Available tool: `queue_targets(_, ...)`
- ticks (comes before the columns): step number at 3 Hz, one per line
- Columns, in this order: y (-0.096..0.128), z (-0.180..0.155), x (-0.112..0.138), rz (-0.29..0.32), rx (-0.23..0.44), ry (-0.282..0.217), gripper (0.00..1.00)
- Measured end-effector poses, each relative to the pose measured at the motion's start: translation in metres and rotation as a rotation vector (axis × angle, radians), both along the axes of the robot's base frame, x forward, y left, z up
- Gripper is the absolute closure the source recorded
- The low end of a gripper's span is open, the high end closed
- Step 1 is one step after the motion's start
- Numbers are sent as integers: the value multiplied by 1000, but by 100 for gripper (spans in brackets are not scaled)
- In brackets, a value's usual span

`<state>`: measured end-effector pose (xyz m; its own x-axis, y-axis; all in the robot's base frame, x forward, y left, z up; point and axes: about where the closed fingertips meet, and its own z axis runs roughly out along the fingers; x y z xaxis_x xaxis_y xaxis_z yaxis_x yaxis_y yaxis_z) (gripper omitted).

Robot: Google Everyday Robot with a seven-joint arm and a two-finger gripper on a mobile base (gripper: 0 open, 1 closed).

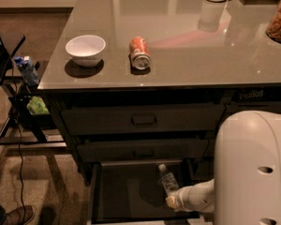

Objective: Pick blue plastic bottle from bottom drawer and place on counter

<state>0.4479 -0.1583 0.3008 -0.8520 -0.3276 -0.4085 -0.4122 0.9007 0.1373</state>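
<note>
One blue plastic bottle [168, 180] in bottom drawer [124, 193], gripper [172, 201] at its base, hold unclear; one can [139, 53] on counter [192, 55]

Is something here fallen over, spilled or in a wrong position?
The orange soda can lies on its side on the counter, beside the white bowl, not upright; no spill shows. The claw is down in the open bottom drawer, at the lower end of the blue plastic bottle.
</note>
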Motion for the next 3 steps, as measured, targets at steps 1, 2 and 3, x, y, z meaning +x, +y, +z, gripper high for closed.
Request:
queue_targets(1,-10,28,-6,-36,-7,-6,100)
queue_targets(2,-10,28,-6,-36,-7,-6,100)
queue_targets(3,-16,46,-5,-41,-15,-16,100)
